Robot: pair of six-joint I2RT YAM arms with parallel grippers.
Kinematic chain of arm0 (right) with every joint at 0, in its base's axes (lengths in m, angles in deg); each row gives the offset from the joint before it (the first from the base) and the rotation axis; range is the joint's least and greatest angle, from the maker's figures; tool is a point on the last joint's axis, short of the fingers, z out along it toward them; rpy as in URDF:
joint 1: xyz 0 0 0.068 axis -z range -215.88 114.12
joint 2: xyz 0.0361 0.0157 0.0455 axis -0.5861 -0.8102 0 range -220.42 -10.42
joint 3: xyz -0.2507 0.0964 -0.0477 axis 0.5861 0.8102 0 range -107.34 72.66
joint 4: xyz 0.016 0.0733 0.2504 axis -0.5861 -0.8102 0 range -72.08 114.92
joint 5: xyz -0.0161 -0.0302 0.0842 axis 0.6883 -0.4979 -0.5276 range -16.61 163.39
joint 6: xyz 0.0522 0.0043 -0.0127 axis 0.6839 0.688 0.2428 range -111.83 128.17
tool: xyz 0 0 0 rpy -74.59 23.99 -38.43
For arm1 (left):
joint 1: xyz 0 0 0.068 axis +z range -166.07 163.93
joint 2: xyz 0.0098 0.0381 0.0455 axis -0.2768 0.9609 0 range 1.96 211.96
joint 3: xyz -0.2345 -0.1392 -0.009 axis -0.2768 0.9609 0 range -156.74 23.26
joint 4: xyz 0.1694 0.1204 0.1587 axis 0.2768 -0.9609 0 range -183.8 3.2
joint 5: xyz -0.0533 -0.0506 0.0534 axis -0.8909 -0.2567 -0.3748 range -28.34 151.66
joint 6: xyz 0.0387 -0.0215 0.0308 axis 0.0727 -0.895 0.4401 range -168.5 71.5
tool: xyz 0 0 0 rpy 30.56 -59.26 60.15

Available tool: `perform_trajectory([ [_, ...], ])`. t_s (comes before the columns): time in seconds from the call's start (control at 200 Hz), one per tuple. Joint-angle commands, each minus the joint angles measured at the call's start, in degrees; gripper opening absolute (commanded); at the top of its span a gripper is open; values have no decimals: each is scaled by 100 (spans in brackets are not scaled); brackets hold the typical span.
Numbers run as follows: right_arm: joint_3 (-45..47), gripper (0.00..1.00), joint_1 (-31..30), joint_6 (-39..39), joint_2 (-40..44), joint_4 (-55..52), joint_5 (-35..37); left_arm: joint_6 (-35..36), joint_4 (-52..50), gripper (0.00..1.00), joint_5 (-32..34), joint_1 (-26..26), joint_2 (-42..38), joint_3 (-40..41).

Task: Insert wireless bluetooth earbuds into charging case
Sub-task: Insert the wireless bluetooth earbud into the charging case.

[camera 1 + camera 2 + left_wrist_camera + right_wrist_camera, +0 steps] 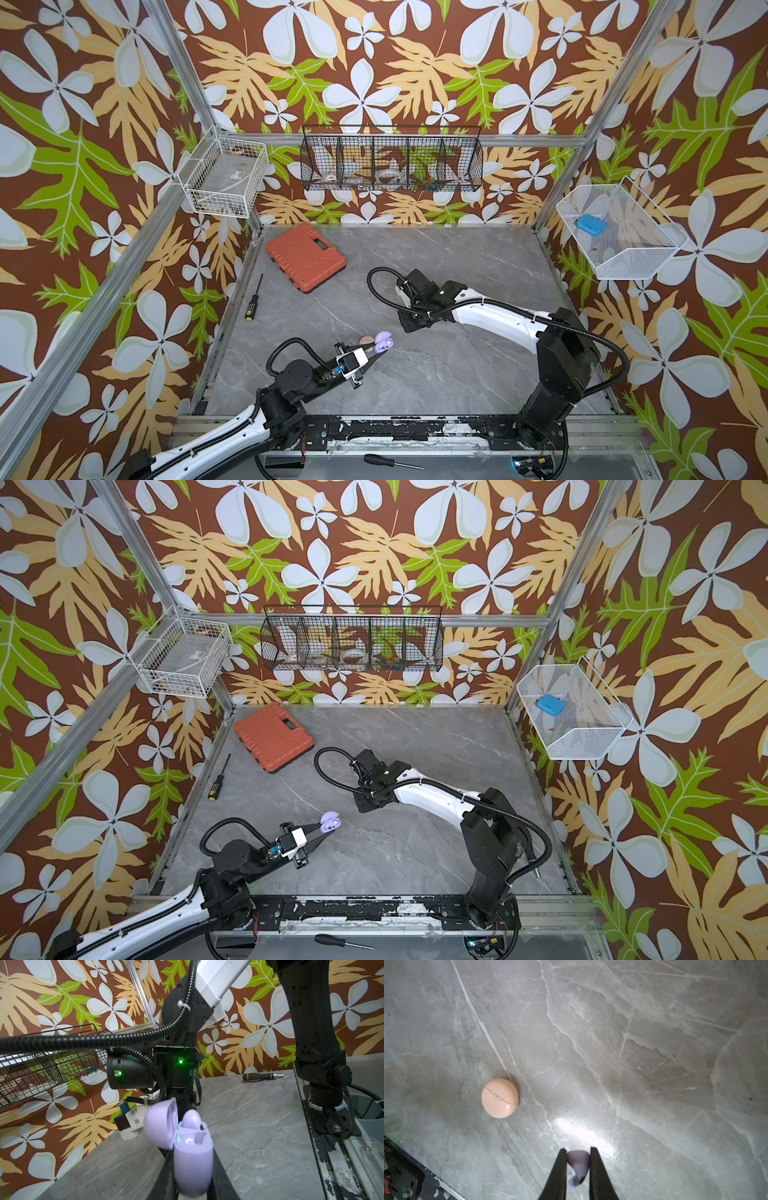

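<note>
Each arm [494, 313] is clad in white shells between black joints. Ribbed black hoses [62, 1040] are looped behind the jaws. Tapered black fingers [556, 1174] are fitted to the right gripper [578, 1149].

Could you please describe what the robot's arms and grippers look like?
The left arm and right arm have white link shells, black joints and a looped black corrugated cable each. Green lights glow on the right arm. The left gripper and right gripper have slim, tapering black fingers.

Bare tabletop [457, 374] at centre front, orange toolbox [305, 257] and screwdriver [253, 297] far left, pink case [500, 1098] left of centre
</note>
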Motion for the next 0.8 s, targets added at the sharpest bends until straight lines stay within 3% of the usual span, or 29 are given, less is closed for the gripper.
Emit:
perform_trajectory([
  [0.0,-9,16,-8,69,132,-113,129,-15,144,0,12,4,15,8],
  [0.41,71,16,-22,92,682,-138,173,-432,417,0,345,0,185,15],
  [0.796,-72,16,-23,-38,1058,-280,279,-2282,173,0,861,-42,207,-671],
])
